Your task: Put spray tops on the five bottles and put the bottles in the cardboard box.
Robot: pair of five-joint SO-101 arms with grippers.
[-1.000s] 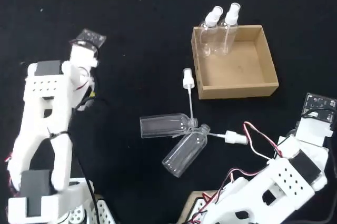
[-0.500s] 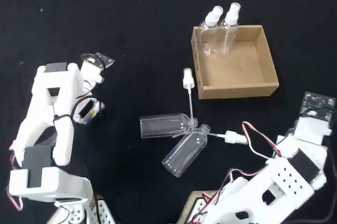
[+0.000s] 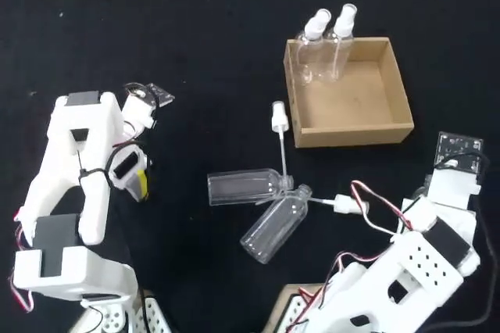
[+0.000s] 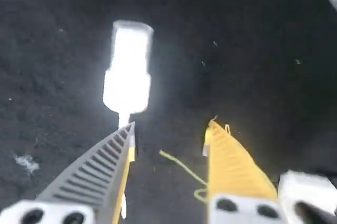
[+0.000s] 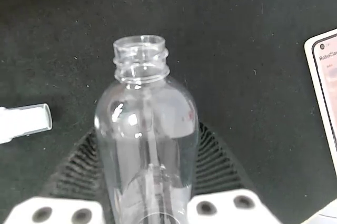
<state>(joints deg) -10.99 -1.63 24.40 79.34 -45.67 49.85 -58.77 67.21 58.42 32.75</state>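
Observation:
My left gripper [image 4: 168, 126] is open and hovers low over the black table, its grey and yellow fingertips just short of a white spray top [image 4: 128, 69] lying there. In the high view that gripper [image 3: 139, 178] is at the left side. My right gripper [image 5: 146, 134] is shut on a clear uncapped bottle [image 5: 143, 113], neck pointing away; the right arm [image 3: 437, 239] is at the front right. Two capped bottles [image 3: 326, 51] stand in the cardboard box [image 3: 351, 134]. Two open bottles [image 3: 244, 187] [image 3: 275, 225] lie mid-table, with spray tops [image 3: 279, 118] [image 3: 348, 205] beside them.
A phone [image 5: 326, 77] lies on the table close to the held bottle. A loose spray top [image 5: 23, 121] lies on the bottle's other side. Red and white cables [image 3: 383, 220] trail from the right arm toward the mid-table bottles.
The left arm has swung from the far left toward the front and lowered its gripper over the table. The right arm has shifted slightly left.

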